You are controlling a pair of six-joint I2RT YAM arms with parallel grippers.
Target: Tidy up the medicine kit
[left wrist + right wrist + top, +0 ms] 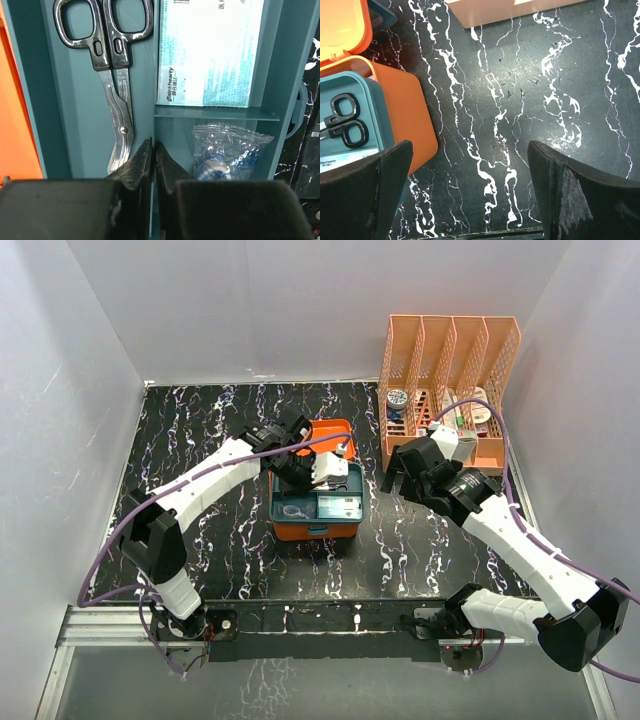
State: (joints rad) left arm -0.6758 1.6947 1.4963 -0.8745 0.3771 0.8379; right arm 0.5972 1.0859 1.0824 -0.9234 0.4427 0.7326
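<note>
Left end effector (153, 146), pressed together, hangs over the medicine kit (300, 532); right end effector (470, 146), spread, beside it.

Left wrist view: scissors (112, 75) cropped at the top edge through 2 handle loops, tip partly hidden behind the left gripper (152, 147). Cannot read most print on the packet (210, 50), also cropped at the top. Lower part of the bag (227, 150) covered by the finger at lower right; contents unclear.

Right wrist view: kit (415, 115) cut by the left edge, scissors' blades with it. Organizer (510, 10) only a strip at the top. 2 fingers of the right gripper (470, 150) cropped at the bottom.

Top view: back of the kit under the left gripper; organizer contents too small to name.
</note>
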